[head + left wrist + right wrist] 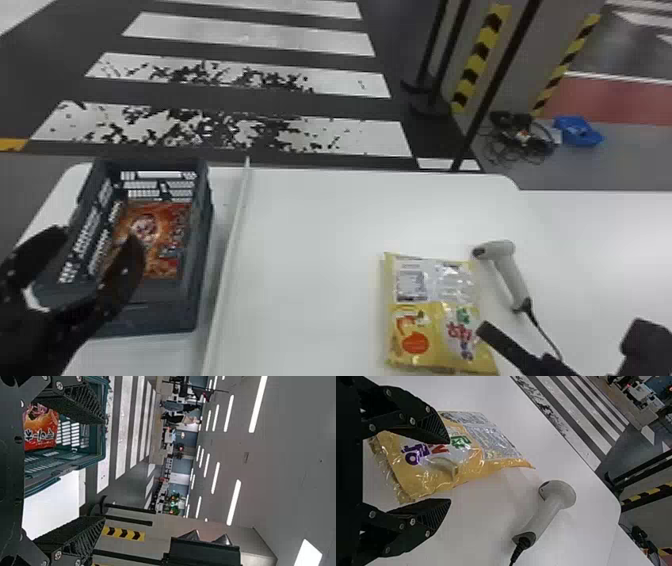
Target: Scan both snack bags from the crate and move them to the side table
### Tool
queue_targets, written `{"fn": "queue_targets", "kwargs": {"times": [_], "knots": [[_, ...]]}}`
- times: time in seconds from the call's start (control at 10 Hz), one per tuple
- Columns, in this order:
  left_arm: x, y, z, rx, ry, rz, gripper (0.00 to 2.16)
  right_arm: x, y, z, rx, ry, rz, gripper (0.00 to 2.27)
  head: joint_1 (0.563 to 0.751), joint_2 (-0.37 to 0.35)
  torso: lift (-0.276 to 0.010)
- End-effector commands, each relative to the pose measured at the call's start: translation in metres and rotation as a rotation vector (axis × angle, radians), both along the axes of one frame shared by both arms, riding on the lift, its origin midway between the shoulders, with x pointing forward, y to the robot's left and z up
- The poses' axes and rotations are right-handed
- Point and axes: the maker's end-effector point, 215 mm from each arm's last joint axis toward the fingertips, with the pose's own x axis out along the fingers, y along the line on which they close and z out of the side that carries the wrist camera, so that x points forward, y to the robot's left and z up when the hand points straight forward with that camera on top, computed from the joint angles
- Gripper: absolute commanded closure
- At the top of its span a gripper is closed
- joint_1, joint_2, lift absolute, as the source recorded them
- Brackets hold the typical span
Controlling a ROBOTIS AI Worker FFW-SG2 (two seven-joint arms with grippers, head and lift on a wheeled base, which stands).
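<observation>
Yellow glossy plastic snack bag lies on the white table, orange-red bag inside the grey plastic crate. My left gripper and right gripper gape wide. Light, slippery, crushable, I judge: pinch mid-bag, gently.

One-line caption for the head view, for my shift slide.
Orange snack bag in the crate, yellow snack bag beside the scanner on the white table, both hands open.

Print and signs: no wording read.
Lettering is borne by the yellow bag and the red-orange bag; black chevrons are displayed on a yellow strip.
</observation>
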Motion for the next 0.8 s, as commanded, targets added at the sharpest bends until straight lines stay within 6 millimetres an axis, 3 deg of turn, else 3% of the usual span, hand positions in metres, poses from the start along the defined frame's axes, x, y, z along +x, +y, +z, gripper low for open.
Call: {"fn": "queue_targets", "kwargs": {"times": [0.0,0.4,0.7], "knots": [[0.000,0.001,0.001,-0.001,-0.007,0.004,0.14,-0.001,-0.003,-0.006,-0.069,0.018,0.009,0.03,0.695,-0.157,-0.095],[-0.002,0.002,0.002,-0.001,-0.014,0.002,0.14,0.041,-0.042,0.035,-0.234,-0.165,0.116,0.02,0.695,-0.170,-0.095],[-0.005,0.002,-0.006,-0.003,0.003,0.003,0.14,0.057,-0.085,0.023,-0.330,-0.126,0.163,0.11,0.695,-0.223,-0.095]]}}
